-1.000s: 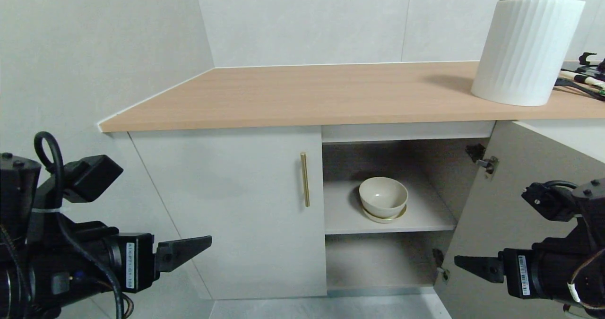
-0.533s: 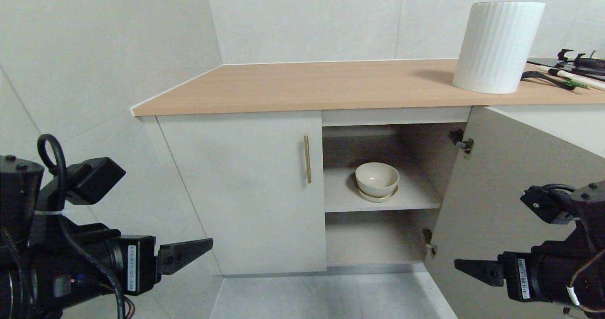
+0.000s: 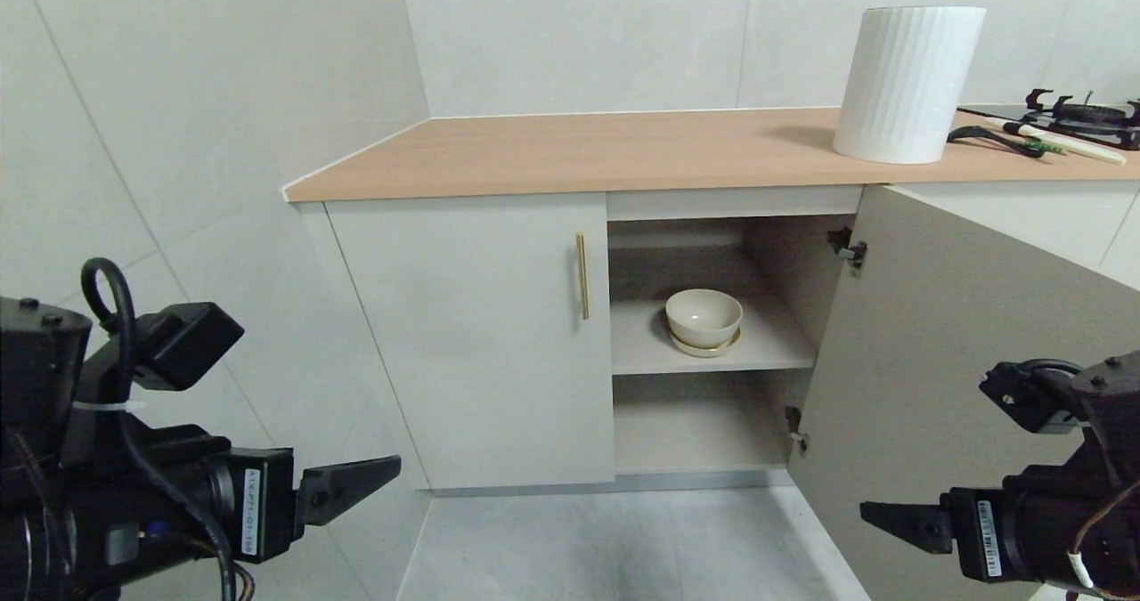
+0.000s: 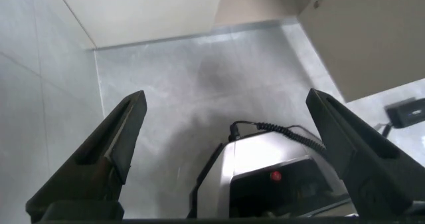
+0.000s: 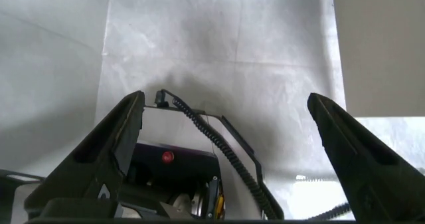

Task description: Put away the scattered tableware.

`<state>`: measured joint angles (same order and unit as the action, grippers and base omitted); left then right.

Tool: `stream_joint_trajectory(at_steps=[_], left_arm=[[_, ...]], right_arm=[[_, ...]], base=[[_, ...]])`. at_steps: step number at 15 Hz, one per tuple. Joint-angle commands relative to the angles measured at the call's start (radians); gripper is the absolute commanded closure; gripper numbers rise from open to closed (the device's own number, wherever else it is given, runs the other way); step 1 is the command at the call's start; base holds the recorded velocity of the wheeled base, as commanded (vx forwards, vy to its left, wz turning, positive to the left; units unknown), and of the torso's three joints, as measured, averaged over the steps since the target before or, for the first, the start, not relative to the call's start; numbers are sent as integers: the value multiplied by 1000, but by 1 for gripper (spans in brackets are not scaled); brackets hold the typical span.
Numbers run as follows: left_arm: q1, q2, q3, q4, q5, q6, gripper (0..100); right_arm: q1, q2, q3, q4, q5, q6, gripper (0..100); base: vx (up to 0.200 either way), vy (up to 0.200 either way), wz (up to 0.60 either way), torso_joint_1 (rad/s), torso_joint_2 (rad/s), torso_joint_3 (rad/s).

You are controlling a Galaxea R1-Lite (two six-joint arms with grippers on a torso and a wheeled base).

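A cream bowl sits on a saucer on the upper shelf of an open cupboard, well ahead of and higher than both claws and touched by neither. The left claw hangs low, with the bowl up and across to its right. Its wrist view shows its fingers spread wide with nothing between them, over bare grey floor. The right claw is also low, its jaws wide apart and empty in its own wrist view, with the bowl up and off to its left. The cupboard's open door stands just beyond the right claw, swung out toward it. The closed door, with its slim brass handle, faces the left claw from farther off. On the wooden worktop above both claws, a ribbed white container stands upright, high over the right claw, with utensils and a stove burner beside it.
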<state>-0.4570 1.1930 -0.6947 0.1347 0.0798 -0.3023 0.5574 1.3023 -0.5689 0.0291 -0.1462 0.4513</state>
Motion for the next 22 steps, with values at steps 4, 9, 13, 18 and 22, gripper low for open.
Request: stream_joint_trajectory(at_steps=[4,9,13,18,22], left_arm=[[0,4,3,0,2,0,0],[-2,2,6,0,2,23,0],[-2,4,7,0,2,26,0],[-2,11,7,-1,0,26,0],[-2,11,7,-1,0,26,0]], right_arm=[[1,-48,34,38,-7,-37,0],[-4,-206,61,158,2,-68,0],[-5,-187,-16,227,-3,-125,0],[-19,-233,-23,350,-9,-210,0],[-110,-267,-94,499,-38,-273,0]], base=[[0,0,0,0,0,0],[0,-80,0,1,2,-2],[0,-200,0,5,-1,2],[0,-160,0,2,2,2],[0,0,0,0,0,0]])
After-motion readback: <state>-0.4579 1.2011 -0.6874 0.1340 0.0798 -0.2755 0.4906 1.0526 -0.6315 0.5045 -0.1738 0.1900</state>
